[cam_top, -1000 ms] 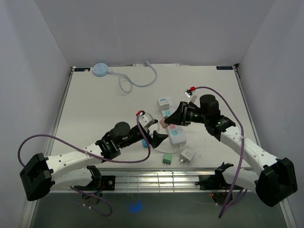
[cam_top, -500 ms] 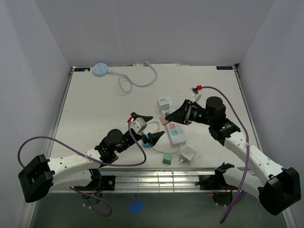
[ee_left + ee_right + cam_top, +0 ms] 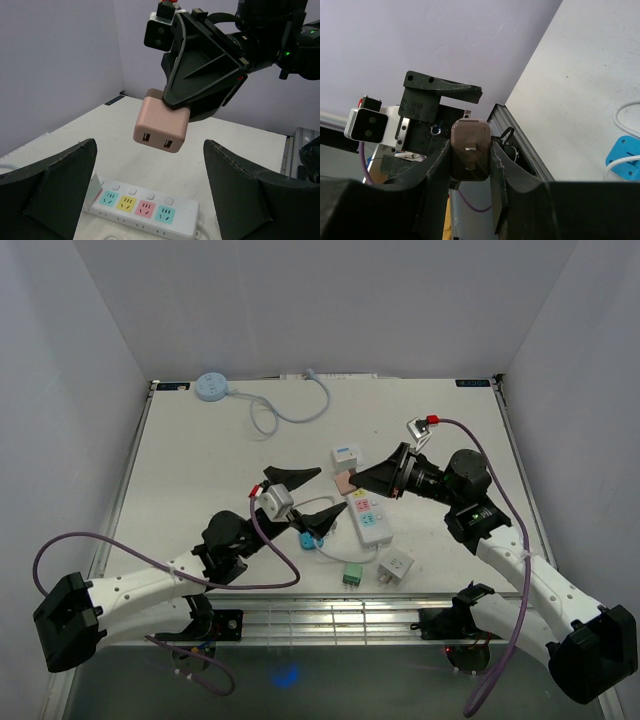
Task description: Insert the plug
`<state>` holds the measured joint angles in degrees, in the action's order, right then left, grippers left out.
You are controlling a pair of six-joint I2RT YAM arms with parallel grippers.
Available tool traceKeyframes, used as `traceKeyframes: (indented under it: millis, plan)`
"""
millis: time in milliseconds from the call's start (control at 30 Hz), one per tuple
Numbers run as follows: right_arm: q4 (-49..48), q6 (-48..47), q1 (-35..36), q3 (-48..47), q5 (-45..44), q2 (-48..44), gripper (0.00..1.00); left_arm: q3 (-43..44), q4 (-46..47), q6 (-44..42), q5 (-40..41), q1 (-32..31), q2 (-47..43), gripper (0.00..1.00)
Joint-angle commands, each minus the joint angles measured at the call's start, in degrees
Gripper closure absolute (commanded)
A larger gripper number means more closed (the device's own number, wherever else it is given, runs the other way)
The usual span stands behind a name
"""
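My right gripper [image 3: 352,480] is shut on a pink two-port plug adapter [image 3: 343,482] and holds it in the air above the far end of the white power strip [image 3: 368,520]. In the right wrist view the pink plug [image 3: 471,150] sits between my fingers with its metal prongs facing the camera. My left gripper [image 3: 308,498] is open and empty, just left of the strip. In the left wrist view the pink plug [image 3: 161,127] hangs above the strip [image 3: 145,209], whose coloured sockets face up.
A blue plug [image 3: 303,538] with a white cable lies by the left gripper. A green plug [image 3: 351,576] and a white adapter [image 3: 396,566] lie near the front edge. A white-and-blue adapter [image 3: 346,456] and a round blue device [image 3: 211,386] with its cable lie farther back.
My left arm rose and its wrist tilted up, away from the strip. My right gripper lifted the pink plug.
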<state>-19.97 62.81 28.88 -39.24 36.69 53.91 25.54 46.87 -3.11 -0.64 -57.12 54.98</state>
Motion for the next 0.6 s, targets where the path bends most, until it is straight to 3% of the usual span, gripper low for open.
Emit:
traceKeyframes:
  millis: [0, 133, 300, 567]
  plan:
    - [-6.57, 3.64, -0.23, 0.92, 0.93, -2.31, 0.92, 0.48, -1.17, -1.72, -5.85, -0.09, -4.44, 0.02]
    - [-8.94, 5.48, -0.23, 2.50, 0.32, -3.29, 0.92, -1.02, 1.47, -1.98, -7.44, -0.09, -4.89, 0.02]
    - [-15.45, 8.82, -0.23, 3.91, 1.72, -2.41, 0.92, 3.19, 0.59, -2.42, -9.54, -0.09, 1.00, 0.02]
    - [-14.32, 7.95, -0.23, 2.95, 1.55, -2.58, 0.92, 6.27, 1.21, -3.65, -8.41, -0.09, 5.75, 0.02]
